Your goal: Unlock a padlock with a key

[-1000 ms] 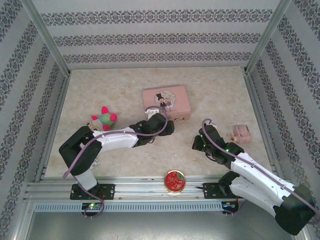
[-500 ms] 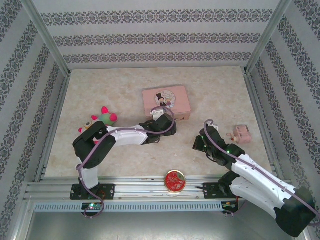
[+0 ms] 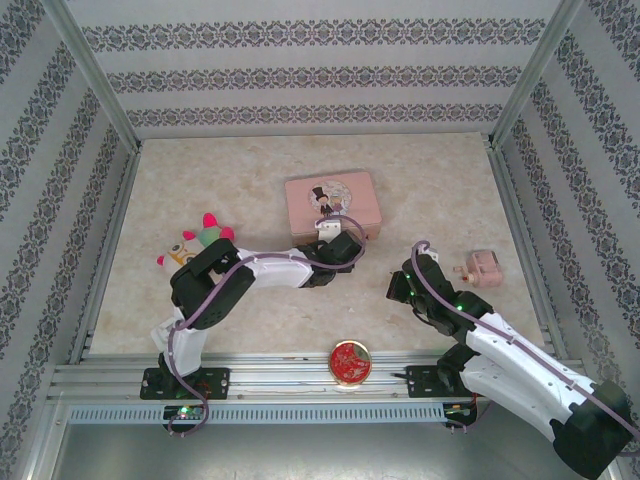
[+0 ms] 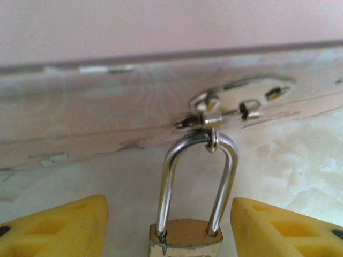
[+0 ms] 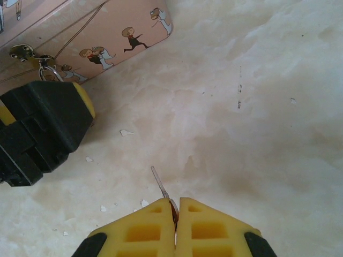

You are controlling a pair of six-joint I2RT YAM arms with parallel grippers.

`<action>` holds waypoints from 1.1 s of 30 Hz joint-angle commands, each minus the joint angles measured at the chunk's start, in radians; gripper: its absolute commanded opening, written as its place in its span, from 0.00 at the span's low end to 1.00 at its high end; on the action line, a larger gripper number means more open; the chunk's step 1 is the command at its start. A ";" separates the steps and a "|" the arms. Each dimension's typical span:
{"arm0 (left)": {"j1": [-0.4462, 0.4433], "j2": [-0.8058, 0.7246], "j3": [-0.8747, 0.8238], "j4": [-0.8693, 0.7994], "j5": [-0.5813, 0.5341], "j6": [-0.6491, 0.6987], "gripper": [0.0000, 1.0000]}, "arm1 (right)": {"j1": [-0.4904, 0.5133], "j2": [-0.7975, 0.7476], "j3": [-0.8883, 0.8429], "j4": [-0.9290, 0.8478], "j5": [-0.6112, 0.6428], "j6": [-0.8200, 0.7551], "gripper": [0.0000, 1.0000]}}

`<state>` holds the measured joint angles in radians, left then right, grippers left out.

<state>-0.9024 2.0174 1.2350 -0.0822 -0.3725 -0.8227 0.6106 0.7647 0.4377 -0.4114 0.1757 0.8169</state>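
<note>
The small brass padlock (image 4: pixel 185 236) hangs by its silvery shackle (image 4: pixel 167 182) from the hasp (image 4: pixel 241 99) on the front of the pink tin box (image 3: pixel 332 203). My left gripper (image 4: pixel 169 210) is open, one yellow finger (image 4: pixel 64 227) on each side of the padlock body with a gap on both sides. In the top view the left gripper (image 3: pixel 337 250) sits right at the box's front wall. My right gripper (image 5: pixel 176 204) is shut on the thin silvery key (image 5: pixel 159 184), whose blade sticks out forward. It hovers over the table right of the left gripper (image 5: pixel 45 126).
A round red tin (image 3: pixel 350 362) lies at the near edge between the arm bases. A green and pink plush toy (image 3: pixel 203 237) is by the left arm's elbow. A small pink object (image 3: pixel 484 266) lies to the right. Patterned walls enclose the table.
The left arm has swung its elbow right and pushed its gripper right and closer to the pink box's front. The right arm has barely moved.
</note>
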 commanded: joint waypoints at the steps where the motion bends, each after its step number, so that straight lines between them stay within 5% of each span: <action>1: -0.010 0.040 0.055 -0.057 -0.069 0.054 0.58 | -0.005 -0.001 -0.018 0.025 0.006 0.016 0.00; 9: -0.010 0.090 0.115 -0.087 -0.073 0.085 0.57 | -0.007 -0.002 -0.014 0.031 0.004 0.004 0.00; 33: -0.003 0.144 0.151 -0.082 -0.100 0.106 0.21 | -0.006 0.000 -0.036 0.056 -0.013 0.001 0.00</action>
<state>-0.9024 2.1353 1.3685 -0.1516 -0.4686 -0.7246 0.6106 0.7666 0.4160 -0.3702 0.1677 0.8165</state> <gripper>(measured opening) 0.317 0.051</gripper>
